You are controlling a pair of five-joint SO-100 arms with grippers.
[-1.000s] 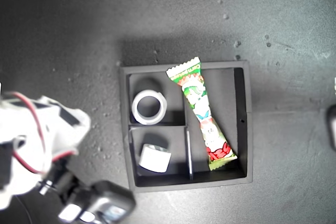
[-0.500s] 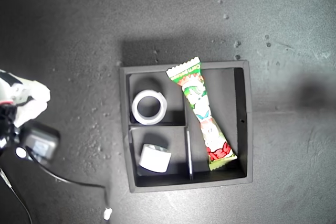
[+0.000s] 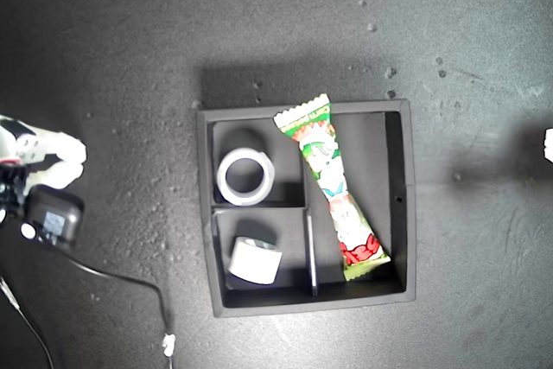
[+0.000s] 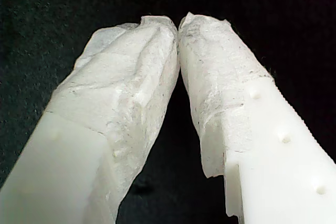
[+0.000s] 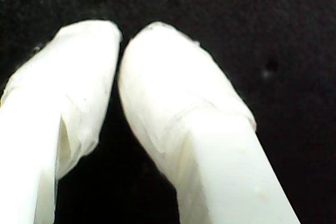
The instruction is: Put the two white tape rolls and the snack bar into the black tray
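Both tape rolls [image 3: 245,175] [image 3: 255,260] and the snack bar [image 3: 333,189] lie in the black tray [image 3: 409,205]; our task looks finished. Both grippers' [image 4: 178,24] [image 5: 119,35] jaws are together, empty

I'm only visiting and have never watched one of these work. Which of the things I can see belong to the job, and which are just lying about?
Belong to the job:
- wider tape roll, lying flat in a small compartment
- smaller tape roll, in the other small compartment
- snack bar, slanting across the long compartment
- black tray

Just lying about:
- black cable on the dark table
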